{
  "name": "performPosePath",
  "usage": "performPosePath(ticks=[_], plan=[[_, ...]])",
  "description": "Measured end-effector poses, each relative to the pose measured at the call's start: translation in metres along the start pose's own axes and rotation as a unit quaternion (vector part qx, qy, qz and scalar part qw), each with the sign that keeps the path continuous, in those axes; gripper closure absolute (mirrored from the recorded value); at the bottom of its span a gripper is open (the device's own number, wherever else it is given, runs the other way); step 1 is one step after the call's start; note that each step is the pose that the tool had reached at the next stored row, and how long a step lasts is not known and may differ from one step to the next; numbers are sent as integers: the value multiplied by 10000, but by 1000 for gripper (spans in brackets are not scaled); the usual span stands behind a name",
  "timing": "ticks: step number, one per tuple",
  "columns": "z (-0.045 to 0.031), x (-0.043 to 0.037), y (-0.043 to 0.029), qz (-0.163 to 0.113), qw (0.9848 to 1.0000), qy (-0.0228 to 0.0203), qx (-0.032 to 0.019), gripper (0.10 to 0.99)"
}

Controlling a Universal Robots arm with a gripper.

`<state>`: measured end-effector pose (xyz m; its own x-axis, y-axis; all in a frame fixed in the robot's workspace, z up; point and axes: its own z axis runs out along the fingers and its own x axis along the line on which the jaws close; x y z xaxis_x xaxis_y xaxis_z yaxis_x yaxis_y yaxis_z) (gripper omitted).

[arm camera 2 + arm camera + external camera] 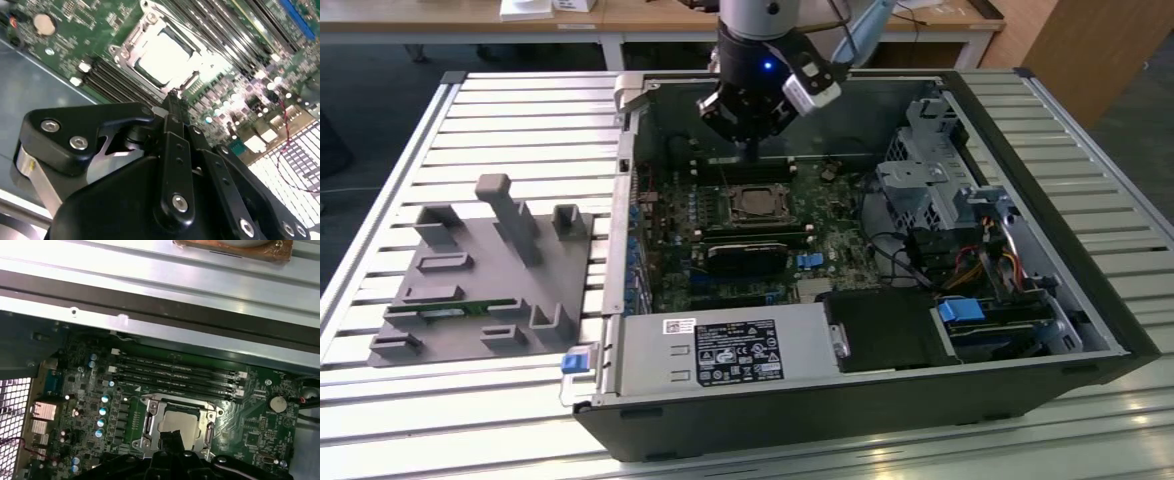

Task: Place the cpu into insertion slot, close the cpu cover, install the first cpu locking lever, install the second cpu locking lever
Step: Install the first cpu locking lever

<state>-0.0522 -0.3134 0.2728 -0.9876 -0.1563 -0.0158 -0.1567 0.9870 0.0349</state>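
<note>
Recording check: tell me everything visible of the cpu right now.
The cpu is a flat square chip with a dull silver-grey metal top, lying level on the green motherboard, framed by the grey metal cpu cover, its top showing through the window. The gripper hangs over one edge; it is not touching the cpu.

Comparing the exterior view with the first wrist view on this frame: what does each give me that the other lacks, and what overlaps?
Exterior view: the grey fixture tray on the slatted table, at the exterior view's left of the open computer case, and the power supply inside it. First wrist view: the memory slots and coin battery up close. Shared: the cpu sitting in the window of the cpu cover, with the gripper nearest it.
</note>
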Motion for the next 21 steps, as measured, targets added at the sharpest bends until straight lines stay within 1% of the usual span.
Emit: performPosePath(ticks=[5,7,12,16,21], plan=[[12,122,19,-1,10000,-23,3,980],[29,188,29,3,10000,-43,7,980],[72,213,40,255,9997,-53,12,980],[83,317,57,274,9996,-55,4,980],[99,425,74,274,9996,-56,1,980]])
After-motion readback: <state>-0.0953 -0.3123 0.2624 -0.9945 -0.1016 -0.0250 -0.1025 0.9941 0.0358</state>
